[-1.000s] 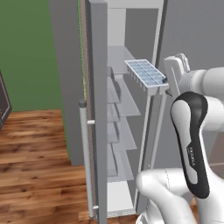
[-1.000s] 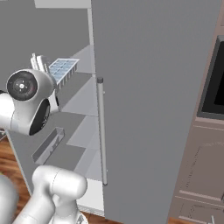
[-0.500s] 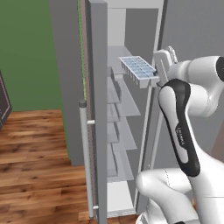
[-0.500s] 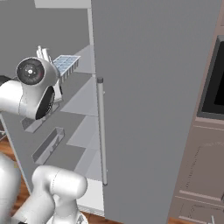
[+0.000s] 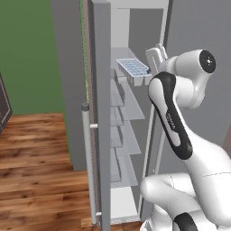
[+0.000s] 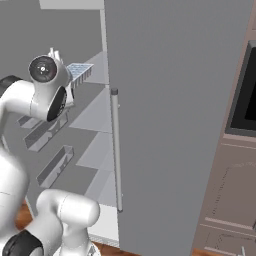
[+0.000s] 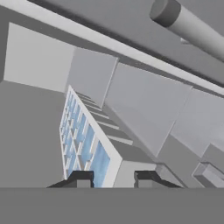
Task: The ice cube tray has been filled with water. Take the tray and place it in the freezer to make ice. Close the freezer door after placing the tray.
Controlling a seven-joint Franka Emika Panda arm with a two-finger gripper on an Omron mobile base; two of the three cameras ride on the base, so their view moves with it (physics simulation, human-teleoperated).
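The white ice cube tray with pale blue water cells is held level in front of the open freezer, at the height of its upper shelf; whether it touches the shelf I cannot tell. My gripper is shut on the tray's near end, just outside the opening. In the hand view the tray runs away from my gripper, its end between the dark fingertips. From the right, the tray juts from the gripper toward the freezer shelves. The freezer door stands wide open at the left.
The freezer door's bar handle faces me, and door bins line its inner side. The shut plain grey door with its handle is to the right, an oven beyond. Wood floor lies left.
The arm has carried the tray leftward and a little upward, toward the freezer's opening and the upper shelf. The grip stays shut.
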